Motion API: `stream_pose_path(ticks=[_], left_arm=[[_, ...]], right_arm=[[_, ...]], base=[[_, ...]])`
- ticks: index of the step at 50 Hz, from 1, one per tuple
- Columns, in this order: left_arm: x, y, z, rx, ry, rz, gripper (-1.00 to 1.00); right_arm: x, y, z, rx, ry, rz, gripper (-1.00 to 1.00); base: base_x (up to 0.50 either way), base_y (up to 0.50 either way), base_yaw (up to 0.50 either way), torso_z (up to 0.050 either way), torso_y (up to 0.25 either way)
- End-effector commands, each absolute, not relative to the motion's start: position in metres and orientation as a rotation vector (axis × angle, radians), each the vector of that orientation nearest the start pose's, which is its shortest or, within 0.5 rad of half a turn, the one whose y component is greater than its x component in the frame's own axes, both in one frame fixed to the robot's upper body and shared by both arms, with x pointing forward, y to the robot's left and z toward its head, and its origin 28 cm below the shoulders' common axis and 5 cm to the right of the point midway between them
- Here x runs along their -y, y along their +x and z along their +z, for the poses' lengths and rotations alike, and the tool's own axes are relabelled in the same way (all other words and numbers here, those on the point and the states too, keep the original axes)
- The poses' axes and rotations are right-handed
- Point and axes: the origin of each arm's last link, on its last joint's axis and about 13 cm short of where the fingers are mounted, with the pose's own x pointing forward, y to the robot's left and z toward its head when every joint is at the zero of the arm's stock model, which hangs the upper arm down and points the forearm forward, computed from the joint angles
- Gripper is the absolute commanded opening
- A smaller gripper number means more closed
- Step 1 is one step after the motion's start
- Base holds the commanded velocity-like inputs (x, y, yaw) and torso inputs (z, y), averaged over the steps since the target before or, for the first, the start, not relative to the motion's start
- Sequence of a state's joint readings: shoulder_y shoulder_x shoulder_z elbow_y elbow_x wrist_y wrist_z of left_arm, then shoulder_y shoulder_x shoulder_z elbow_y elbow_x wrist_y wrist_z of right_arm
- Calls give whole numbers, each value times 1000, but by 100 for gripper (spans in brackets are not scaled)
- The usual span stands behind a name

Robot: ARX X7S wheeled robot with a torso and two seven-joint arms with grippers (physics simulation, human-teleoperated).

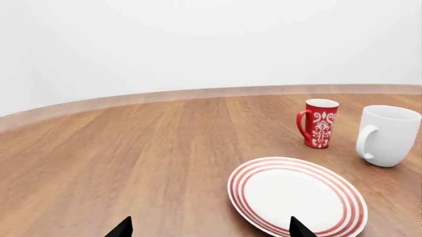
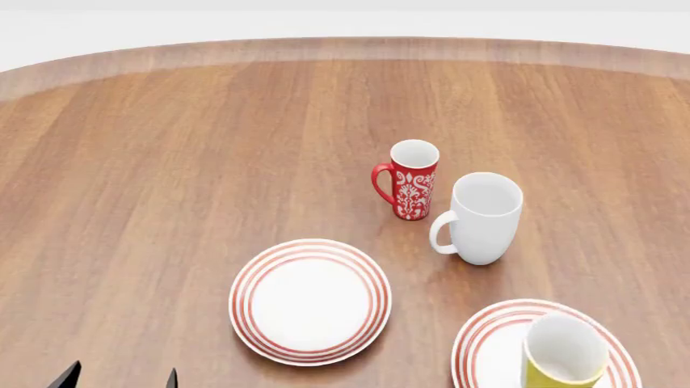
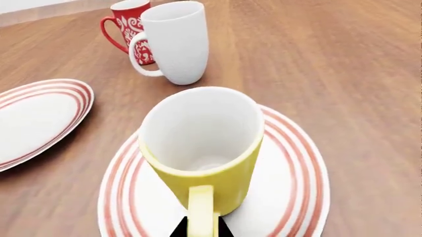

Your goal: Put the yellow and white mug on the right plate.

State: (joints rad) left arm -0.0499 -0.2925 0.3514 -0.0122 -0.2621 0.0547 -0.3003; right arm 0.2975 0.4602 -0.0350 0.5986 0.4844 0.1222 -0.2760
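Standing upright on the right plate (image 2: 481, 352), the yellow and white mug (image 3: 201, 153) looks rigid, glossy and breakable. Its handle (image 3: 201, 210) is the natural hold, where the right gripper (image 3: 199, 228) jaws appear clenched; the left gripper (image 1: 207, 228) jaws hang released over the worktop (image 2: 161, 162).

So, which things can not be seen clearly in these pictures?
- Right gripper: only two dark tips show beside the yellow and white mug's handle in the right wrist view; the frame edge cuts the rest, so its grip is unclear. The head view does not show it.
- Right plate: the head view's bottom edge cuts it.
- Left gripper: only its tips show.
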Motion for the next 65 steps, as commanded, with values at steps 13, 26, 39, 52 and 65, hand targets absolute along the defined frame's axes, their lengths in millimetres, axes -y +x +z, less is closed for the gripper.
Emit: stream_pose_path(ticks=[13,26,39,52,65], left_arm=[[-207,210,14,1,31,-37,100],[-208,210,14,3,31,-37,100],[-208,210,15,3,31,-36,100],[-207,210,14,1,31,-40,100],[-208,209,15,3,30,-38,100]], right_arm=[[250,242,-13,-361,95,2,100],[250,240,-12,-357,84,11,100],[244,230,17,-259,88,50,100],[234,210,60,-89,81,78,100],[209,192,105,69,-5,190,100]], base=[[0,0,0,0,0],[0,0,0,0,0],[0,0,0,0,0],[0,0,0,0,0],[0,0,0,0,0]])
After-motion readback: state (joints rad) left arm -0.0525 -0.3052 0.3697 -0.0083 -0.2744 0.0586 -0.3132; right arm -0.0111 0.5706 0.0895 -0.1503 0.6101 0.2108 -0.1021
